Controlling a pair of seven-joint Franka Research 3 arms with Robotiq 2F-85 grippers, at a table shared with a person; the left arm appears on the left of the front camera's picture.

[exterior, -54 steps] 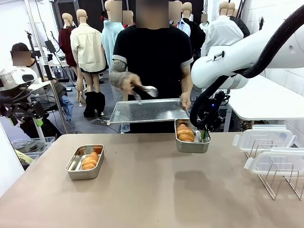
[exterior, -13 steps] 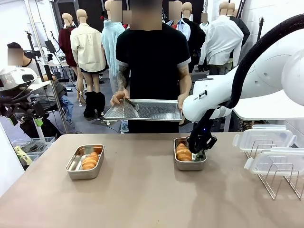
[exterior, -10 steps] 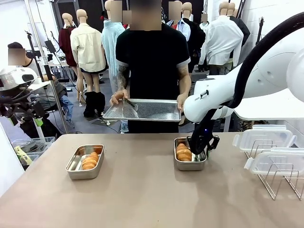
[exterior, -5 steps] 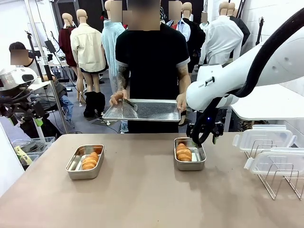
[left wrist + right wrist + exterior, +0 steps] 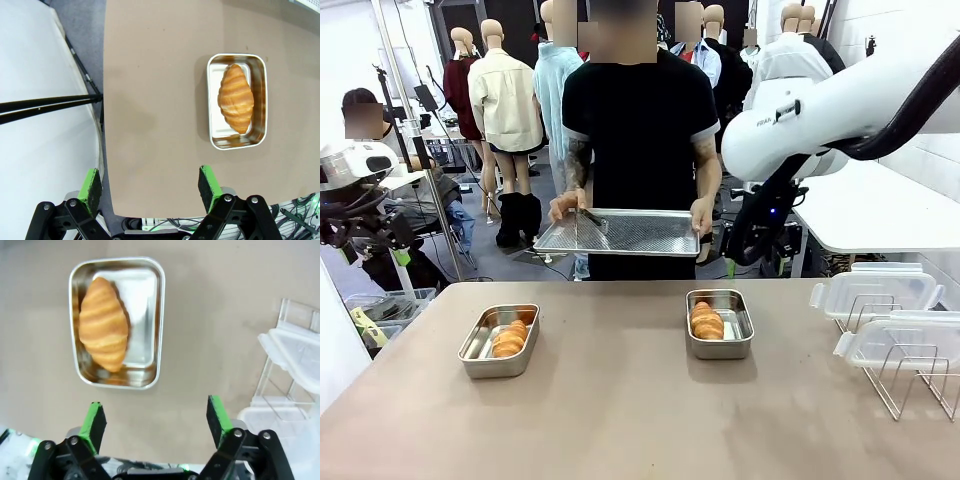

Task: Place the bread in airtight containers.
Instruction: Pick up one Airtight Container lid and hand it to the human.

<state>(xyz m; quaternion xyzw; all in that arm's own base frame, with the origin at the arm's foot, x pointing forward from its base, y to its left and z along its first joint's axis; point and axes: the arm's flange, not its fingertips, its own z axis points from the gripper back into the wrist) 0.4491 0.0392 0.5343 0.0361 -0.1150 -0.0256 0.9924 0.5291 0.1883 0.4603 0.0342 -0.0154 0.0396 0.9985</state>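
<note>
Quick update from my end. My right gripper (image 5: 156, 412) just let go of the right tin (image 5: 720, 351) and pulled up. A second ago it was down at that tin's right edge; now it hangs above and a bit behind it, fingers spread wide with nothing between them. From my right wrist view I'm looking straight down into that tin. Its roll (image 5: 104, 324) lies along one long side, with bare steel beside it.

The tin itself has come down a short way too. A few seconds back I had it up in the air by the person's tray (image 5: 620, 232), and now it sits flat on the table.

The other tin (image 5: 498, 368) sits well to the left of the right tin and hasn't moved, its roll (image 5: 508, 338) still inside. My left gripper (image 5: 150, 180) hovers high off to the left of it, also wide open and empty.

So I'd say the bread part is done, with both rolls boxed. But the clear lids (image 5: 875, 285) are still on the wire rack (image 5: 910, 385), off to the right of the right tin, so nothing's airtight yet. That's probably my next job.
</note>
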